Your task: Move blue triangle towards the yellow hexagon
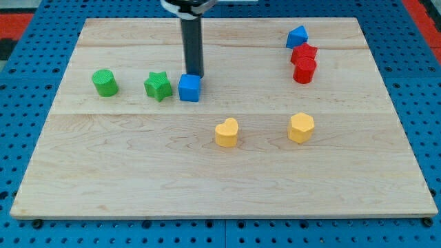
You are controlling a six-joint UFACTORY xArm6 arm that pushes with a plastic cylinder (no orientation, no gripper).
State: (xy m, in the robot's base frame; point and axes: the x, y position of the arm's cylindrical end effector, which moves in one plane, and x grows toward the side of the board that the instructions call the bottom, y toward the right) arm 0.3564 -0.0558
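My tip (195, 74) is seen just above the blue cube (189, 88), seemingly touching it; no gripper is fitted, so nothing is held. The blue triangle (297, 36) is placed near the view's top right, well above the yellow hexagon (301, 127).

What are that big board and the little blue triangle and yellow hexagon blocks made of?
The board looks like pale unfinished wood: grain lines and plank seams show. The blue triangle and yellow hexagon look like moulded plastic or painted wood, I cannot tell which; the colour is even, with a soft sheen. My tip looks like dark matte plastic or metal.
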